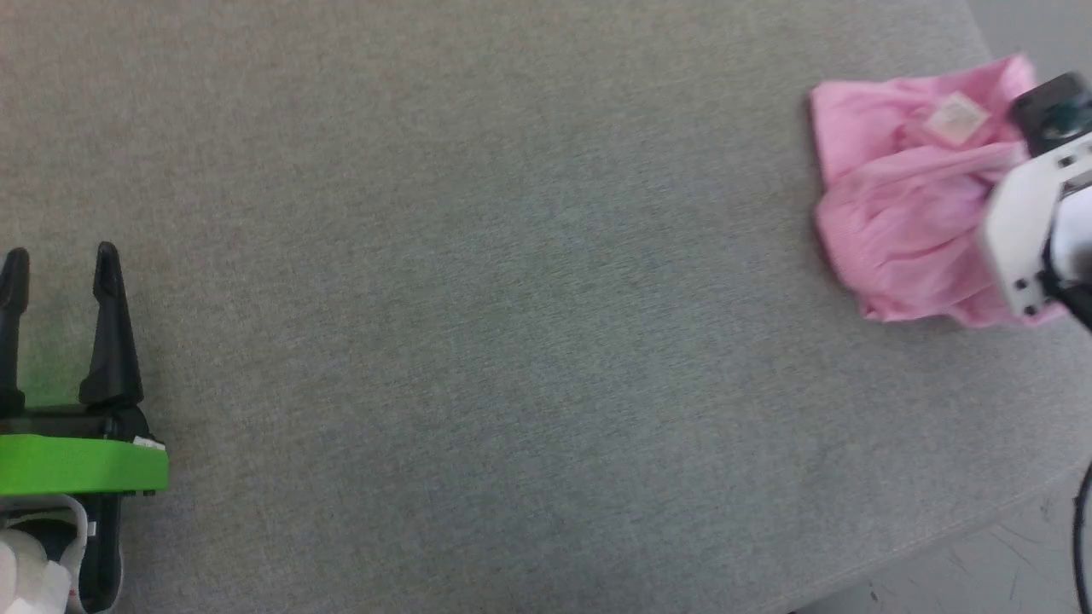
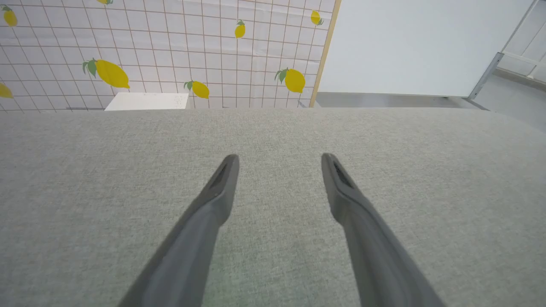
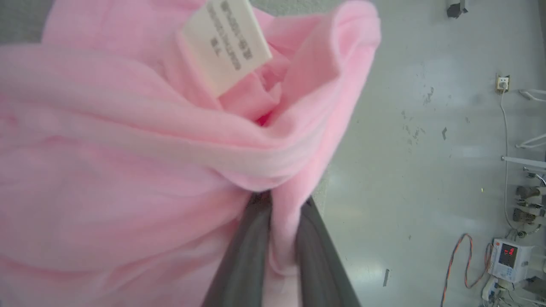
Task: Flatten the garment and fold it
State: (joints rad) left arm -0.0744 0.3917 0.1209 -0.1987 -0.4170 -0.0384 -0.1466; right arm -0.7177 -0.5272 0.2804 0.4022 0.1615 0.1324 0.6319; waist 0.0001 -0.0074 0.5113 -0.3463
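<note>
Pinching the wrinkly light-pink thin-cloth garment [image 1: 896, 222], the right gripper [image 3: 279, 200] clamps a fold — the cloth lies bunched at two o'clock on the grey fabric surface [image 1: 512, 298]. At eight o'clock the left gripper [image 1: 60, 256] stands wide and empty.

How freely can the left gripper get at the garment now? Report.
Probably yes: bare grey surface lies between the open left gripper and the garment, but it is far across.

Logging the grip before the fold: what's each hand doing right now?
Left hand: open, holding nothing.
Right hand: closed on the pink garment.
</note>
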